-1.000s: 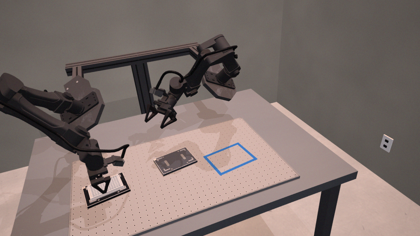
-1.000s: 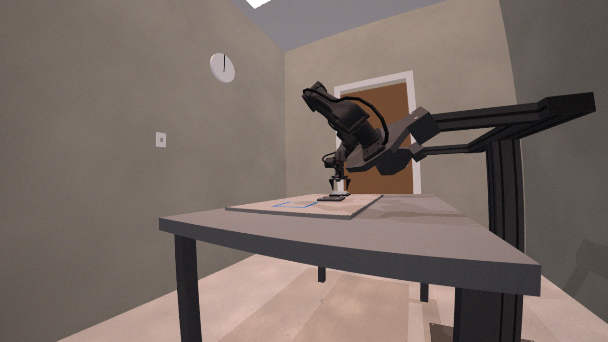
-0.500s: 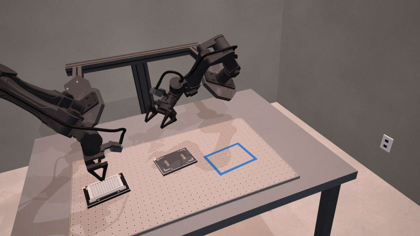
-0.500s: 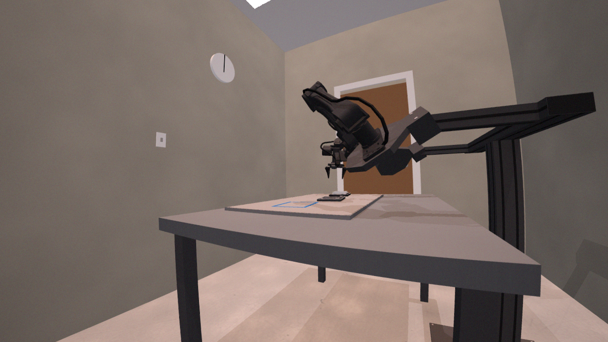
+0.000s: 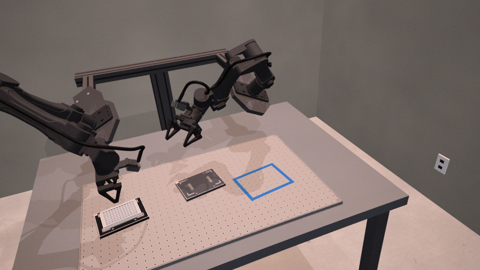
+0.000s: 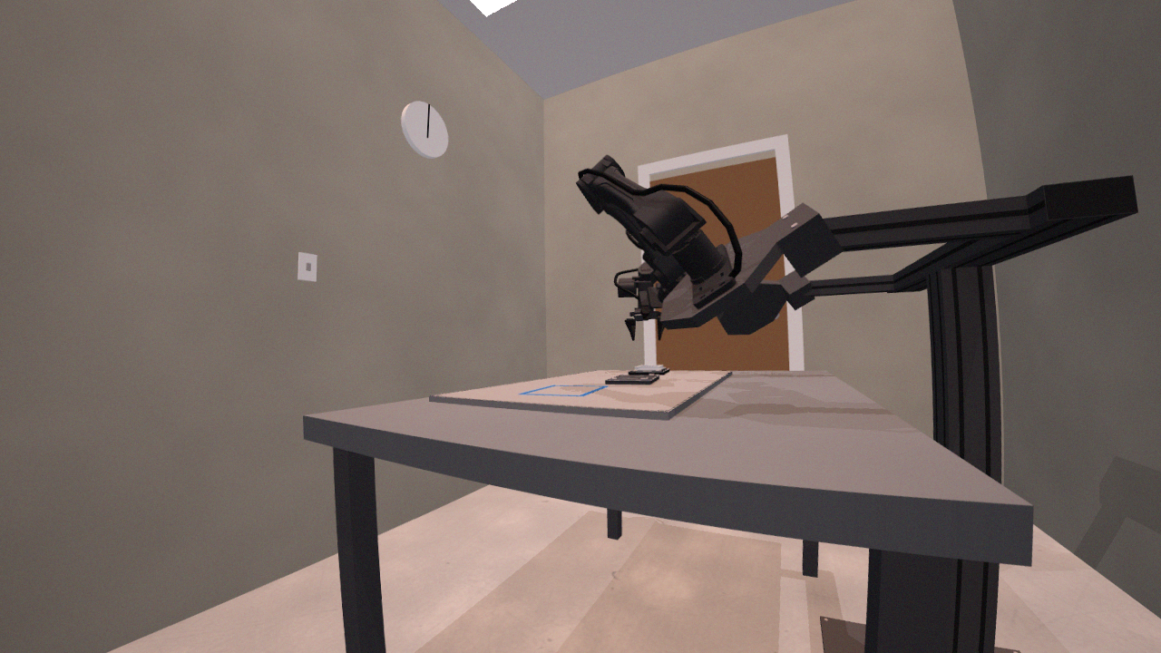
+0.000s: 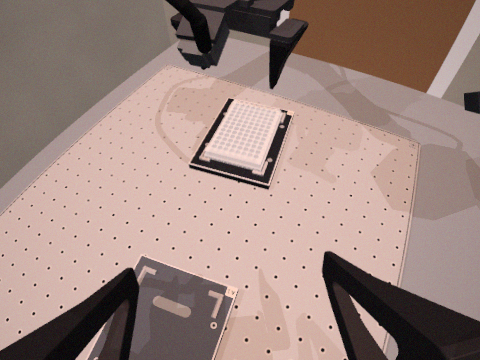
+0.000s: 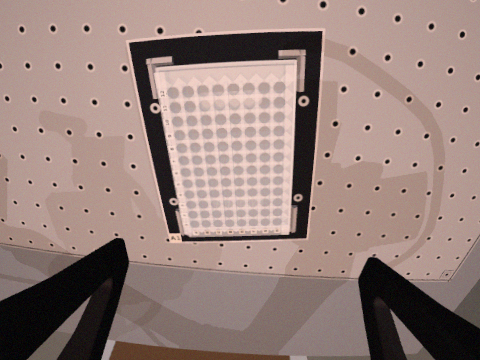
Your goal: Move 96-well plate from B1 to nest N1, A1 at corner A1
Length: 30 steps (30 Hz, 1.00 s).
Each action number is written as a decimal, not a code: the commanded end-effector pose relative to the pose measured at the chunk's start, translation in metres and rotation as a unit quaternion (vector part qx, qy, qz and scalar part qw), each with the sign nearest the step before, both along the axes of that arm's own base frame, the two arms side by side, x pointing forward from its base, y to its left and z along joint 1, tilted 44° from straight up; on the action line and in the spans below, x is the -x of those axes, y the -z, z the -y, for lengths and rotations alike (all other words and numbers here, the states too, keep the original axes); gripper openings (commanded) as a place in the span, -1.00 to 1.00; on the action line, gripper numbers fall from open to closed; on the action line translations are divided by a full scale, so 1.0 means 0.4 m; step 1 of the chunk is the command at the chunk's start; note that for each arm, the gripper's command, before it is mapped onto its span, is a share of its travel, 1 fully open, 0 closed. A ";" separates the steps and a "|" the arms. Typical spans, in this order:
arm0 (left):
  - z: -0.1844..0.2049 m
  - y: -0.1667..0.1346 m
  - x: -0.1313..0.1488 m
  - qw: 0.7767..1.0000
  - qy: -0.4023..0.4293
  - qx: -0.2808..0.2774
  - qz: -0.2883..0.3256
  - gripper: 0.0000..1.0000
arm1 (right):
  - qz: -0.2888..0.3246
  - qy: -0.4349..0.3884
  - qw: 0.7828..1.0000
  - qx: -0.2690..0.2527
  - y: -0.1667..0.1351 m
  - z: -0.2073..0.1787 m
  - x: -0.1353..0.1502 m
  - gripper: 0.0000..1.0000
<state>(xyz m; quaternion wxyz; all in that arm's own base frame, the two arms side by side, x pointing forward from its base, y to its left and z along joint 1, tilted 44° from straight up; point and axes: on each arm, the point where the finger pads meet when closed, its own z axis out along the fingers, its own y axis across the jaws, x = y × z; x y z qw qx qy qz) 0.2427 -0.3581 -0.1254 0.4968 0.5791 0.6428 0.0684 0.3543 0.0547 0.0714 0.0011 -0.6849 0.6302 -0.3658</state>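
The white 96-well plate lies flat on a black nest at the left end of the perforated board, inside its corner locators. In the right wrist view the plate is straight below me, and a small light tag marks one nest corner. My right gripper hangs open and empty a little above the plate's far edge, apart from it. My left gripper is open and empty, high over the board. The blue-taped bench spot is empty.
A second black nest with nothing on it lies mid-board, and shows close below in the left wrist view. A dark frame carrying both arm bases stands behind the board.
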 end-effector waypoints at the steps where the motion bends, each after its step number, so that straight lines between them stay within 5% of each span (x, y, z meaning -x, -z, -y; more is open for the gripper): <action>1: 0.041 -0.010 0.010 1.000 0.018 0.019 0.003 1.00 | 0.074 0.047 0.993 -0.083 -0.017 -0.016 0.003 1.00; 9: 0.041 -0.010 0.010 1.000 0.018 0.019 0.003 1.00 | 0.151 0.101 0.969 -0.170 -0.027 -0.016 0.024 1.00; 24: 0.041 -0.010 0.010 1.000 0.018 0.019 0.003 1.00 | 0.336 0.231 0.837 -0.364 -0.053 -0.008 0.077 1.00; 26: 0.041 -0.010 0.010 1.000 0.018 0.019 0.003 1.00 | 0.336 0.231 0.837 -0.364 -0.053 -0.008 0.077 1.00; 30: 0.041 -0.010 0.010 1.000 0.018 0.019 0.003 1.00 | 0.386 0.267 0.777 -0.419 -0.063 -0.005 0.091 1.00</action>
